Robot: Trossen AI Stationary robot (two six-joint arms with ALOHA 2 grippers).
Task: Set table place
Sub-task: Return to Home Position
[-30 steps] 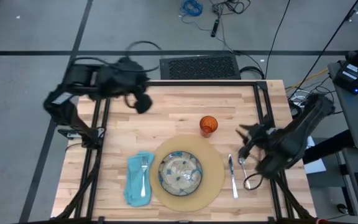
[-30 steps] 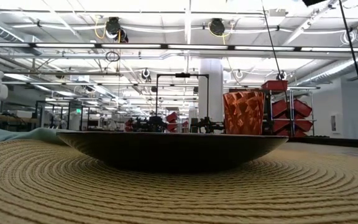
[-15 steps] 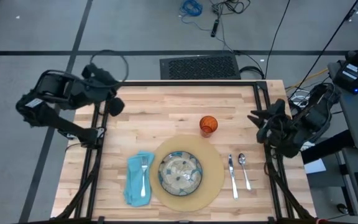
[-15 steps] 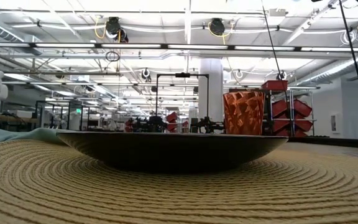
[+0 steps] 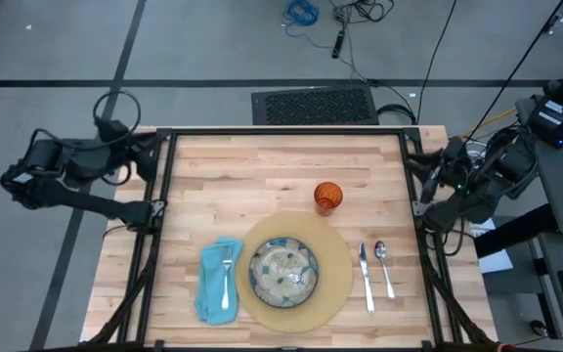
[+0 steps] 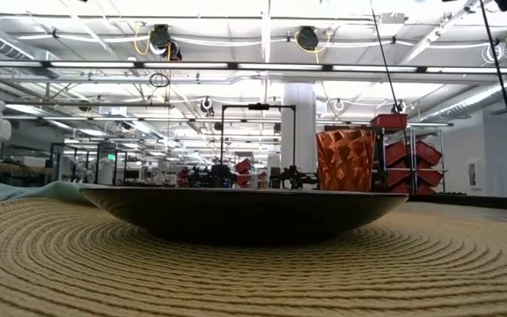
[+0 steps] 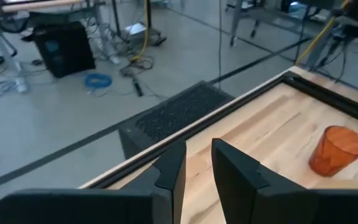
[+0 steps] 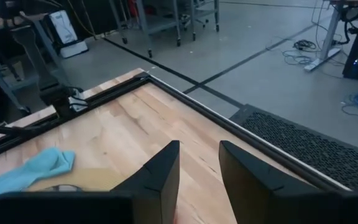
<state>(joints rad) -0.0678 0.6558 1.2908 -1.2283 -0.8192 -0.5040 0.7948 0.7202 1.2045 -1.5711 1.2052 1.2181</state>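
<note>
L hand (image 7: 197, 145): narrow gap, empty, touching nothing; arm folded off left edge of tabletop (image 5: 262, 176). R hand (image 8: 199, 148): same, arm folded at right edge. Setting: plate (image 5: 283, 271) on placemat (image 5: 338, 256); fork (image 5: 227, 274) on napkin (image 5: 208, 286), left; knife (image 5: 365, 277), spoon (image 5: 384, 267) right; cup (image 5: 327, 197) just beyond placemat.

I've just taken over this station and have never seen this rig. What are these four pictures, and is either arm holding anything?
Two robot arms with two-finger grippers stand at a table. One picture looks straight down, one level across the placemat past the plate; two come from wrist cameras behind each arm's fingers. Laid out: fork on napkin, plate on placemat, knife, spoon, cup. The left gripper and right gripper sit at the table's side edges, slightly open, empty.
</note>
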